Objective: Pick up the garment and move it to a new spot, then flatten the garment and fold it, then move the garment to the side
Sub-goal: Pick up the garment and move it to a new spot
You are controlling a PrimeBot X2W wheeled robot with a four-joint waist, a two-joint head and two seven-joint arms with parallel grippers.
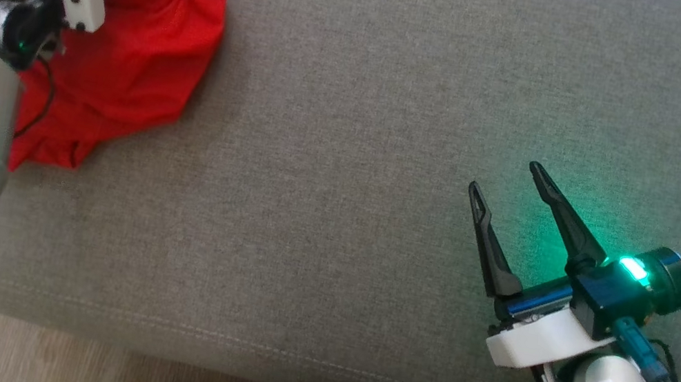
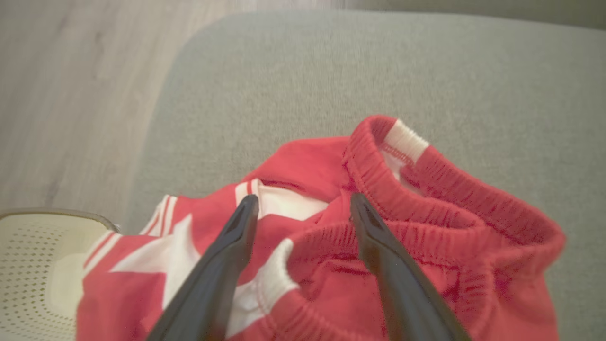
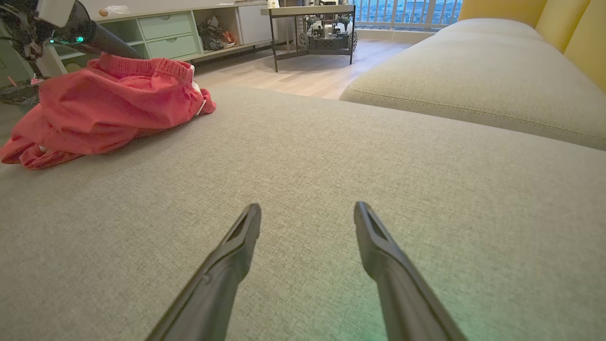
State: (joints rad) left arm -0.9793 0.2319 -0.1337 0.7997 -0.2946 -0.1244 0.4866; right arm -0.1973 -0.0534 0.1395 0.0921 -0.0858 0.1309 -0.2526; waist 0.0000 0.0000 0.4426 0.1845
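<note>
You're pre-pick: shorts (image 1: 149,45) bunched at left corner of the sofa (image 1: 354,151), left gripper (image 2: 305,203) spread over them, right gripper (image 1: 504,176) spread too, all steps pending

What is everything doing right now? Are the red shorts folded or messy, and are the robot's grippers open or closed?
Red shorts: crumpled in a heap on the grey sofa cushion, not folded.
Left gripper: open, poised at the shorts' waistband, not clamped on it.
Right gripper: open, empty, over bare cushion.
Green drawers: shut.
</note>
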